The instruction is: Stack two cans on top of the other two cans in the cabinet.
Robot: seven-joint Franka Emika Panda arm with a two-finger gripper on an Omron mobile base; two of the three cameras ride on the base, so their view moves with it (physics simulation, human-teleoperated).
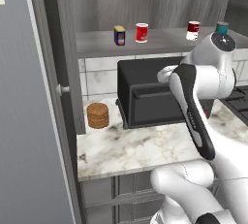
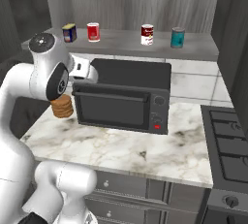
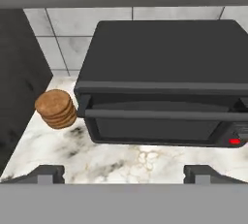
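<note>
The gripper point(image 3: 124, 173) hangs over the marble counter point(image 3: 121, 162) with its two dark finger tips point(image 3: 48, 173) spread wide apart and nothing between them. In the hand view the black toaster oven point(image 3: 164, 82) lies at about twelve o'clock from the fingers, and a stack of brown cookies point(image 3: 56, 108) at about ten o'clock, just beside the oven's left front corner. All four cans stand upright on the open grey shelf point(image 2: 126, 41) of the cabinet point(image 2: 131, 2), well above the oven and well apart from the fingers. Counted in the right base view from nine o'clock towards three: one dark blue can point(image 2: 69, 32) with a yellow label, one plain red can point(image 2: 93, 32), one red can with a white band point(image 2: 147, 34), and one teal can point(image 2: 178, 37). That makes two red cans and two blue ones, each standing alone on the shelf, none on top of another. There is one oven, one cookie stack, and one stovetop point(image 2: 227, 143) at the counter's three o'clock end.
</note>
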